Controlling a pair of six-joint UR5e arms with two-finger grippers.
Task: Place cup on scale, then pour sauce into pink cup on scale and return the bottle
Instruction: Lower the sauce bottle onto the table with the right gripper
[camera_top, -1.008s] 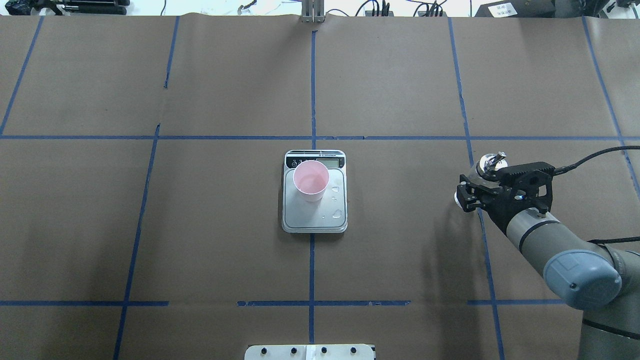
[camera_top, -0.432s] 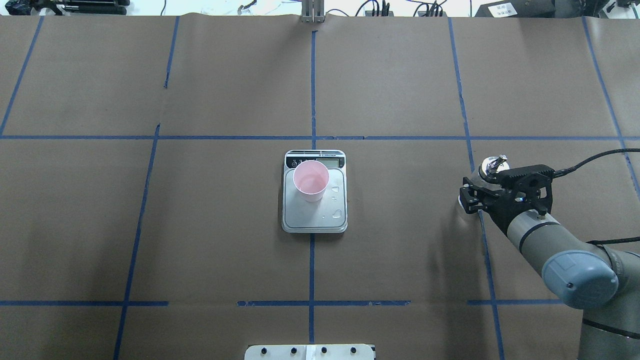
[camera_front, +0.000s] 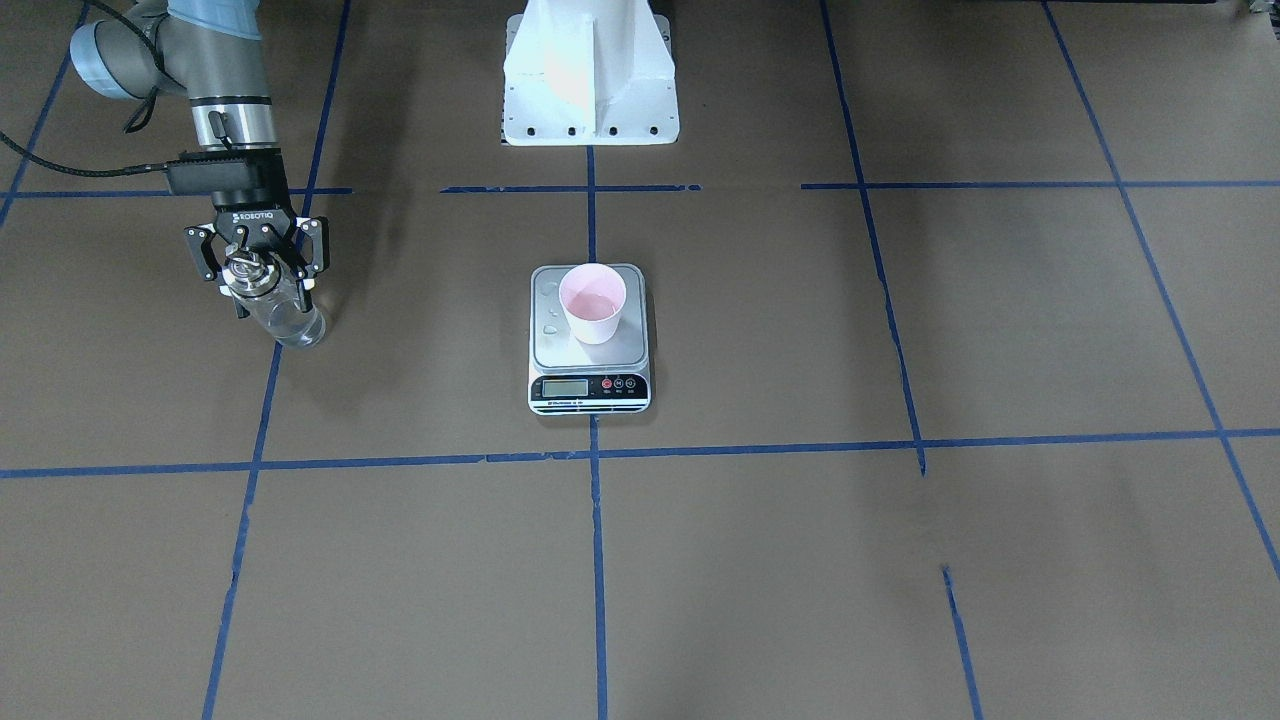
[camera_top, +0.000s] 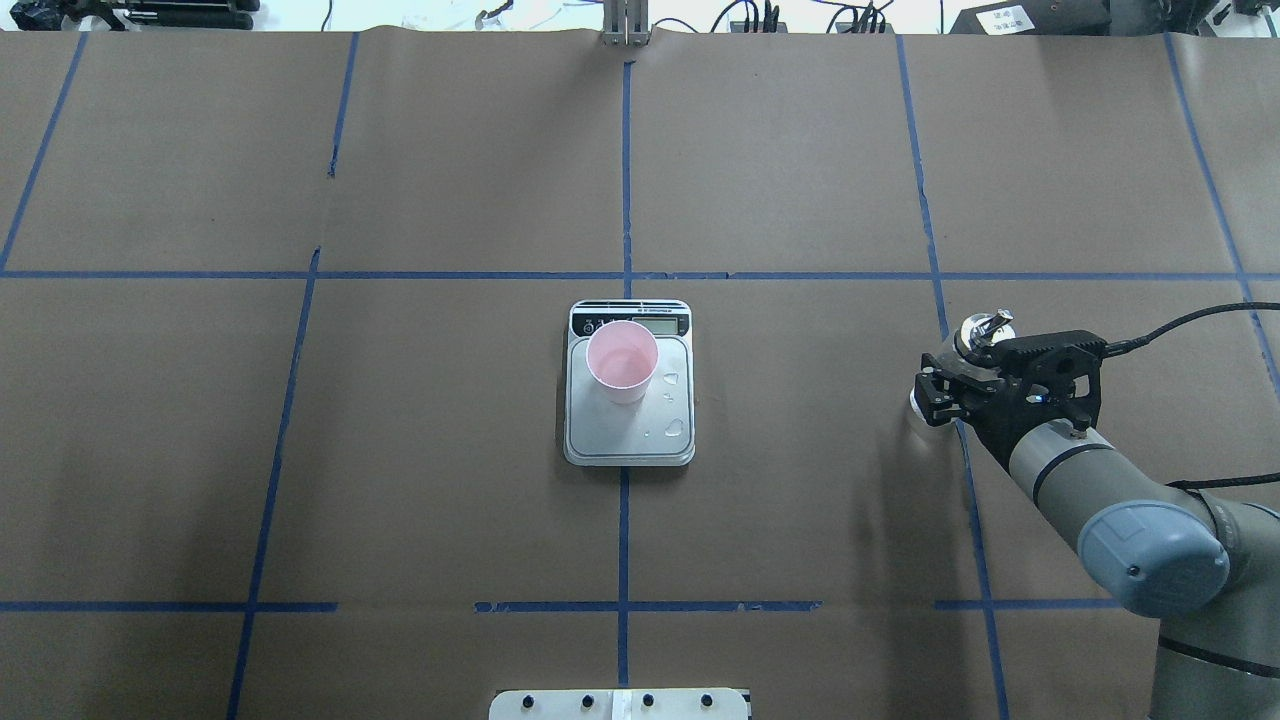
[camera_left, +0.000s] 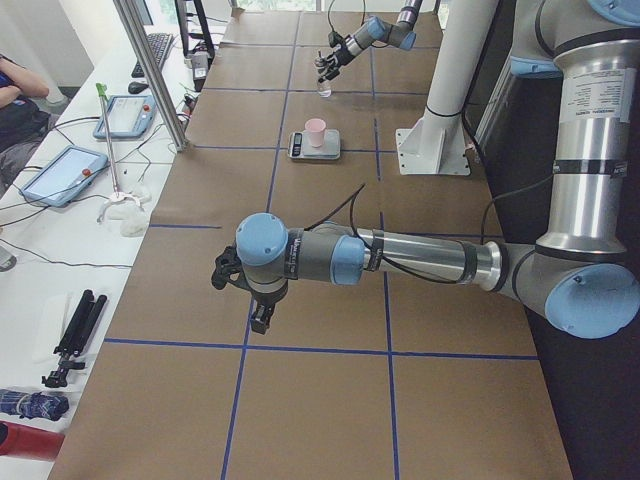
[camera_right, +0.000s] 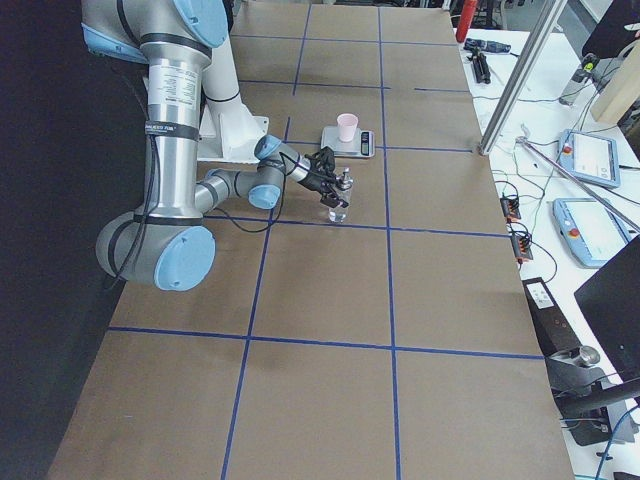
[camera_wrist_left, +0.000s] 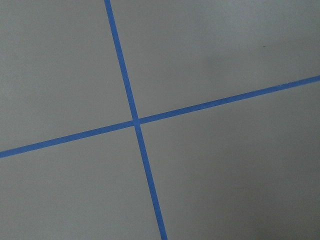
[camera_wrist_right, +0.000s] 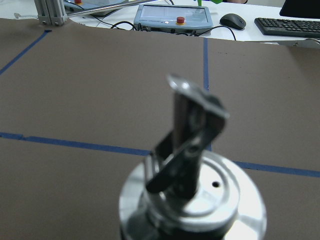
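The pink cup stands upright on the back left part of the scale, holding some clear liquid. Drops of liquid lie on the platform beside it. The glass bottle with its silver pour-spout cap is far out on the robot's right, upright at a blue tape line. My right gripper is shut on the bottle just below the cap. The clear sauce shows faintly through the glass. My left gripper hangs over bare table, seen only from the side, and is open.
The robot's white base stands behind the scale. A metal post rises at the far table edge, with tablets and a keyboard beyond. A person's arm rests at a side bench.
The right gripper and the bottle have sunk slightly toward the table and barely shifted sideways. The cup and scale have not moved.
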